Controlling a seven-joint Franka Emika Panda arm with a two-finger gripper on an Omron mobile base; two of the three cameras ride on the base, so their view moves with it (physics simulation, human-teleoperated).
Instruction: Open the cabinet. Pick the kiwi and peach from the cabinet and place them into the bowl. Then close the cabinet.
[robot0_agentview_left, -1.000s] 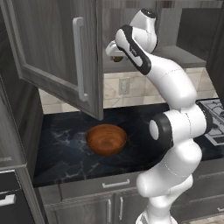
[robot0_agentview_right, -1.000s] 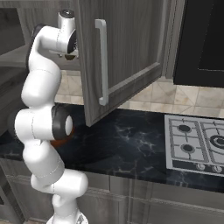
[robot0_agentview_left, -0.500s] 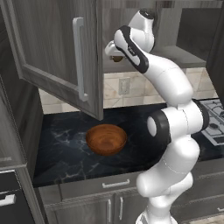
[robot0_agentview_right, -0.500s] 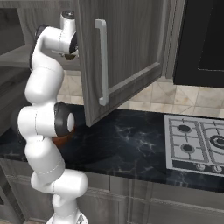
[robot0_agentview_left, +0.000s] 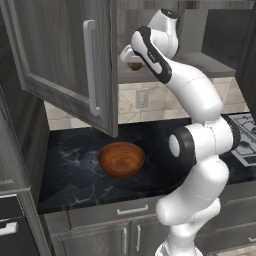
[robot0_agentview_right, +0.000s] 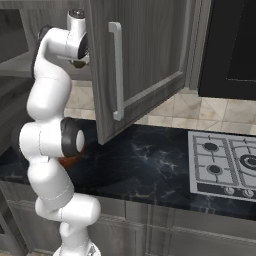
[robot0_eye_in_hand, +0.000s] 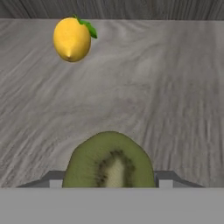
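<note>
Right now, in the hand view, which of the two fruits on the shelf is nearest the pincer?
The kiwi, the green cut fruit with a pale core, right at the pincer between the finger tips. The yellow lemon with a leaf sits farther back on the shelf.

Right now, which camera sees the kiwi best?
The hand view: the kiwi sits big and close at the bottom, its cut green face clear between the fingers. In the left base view it's just a tiny brownish blob under the hand; the right base view shows a similar speck.
</note>
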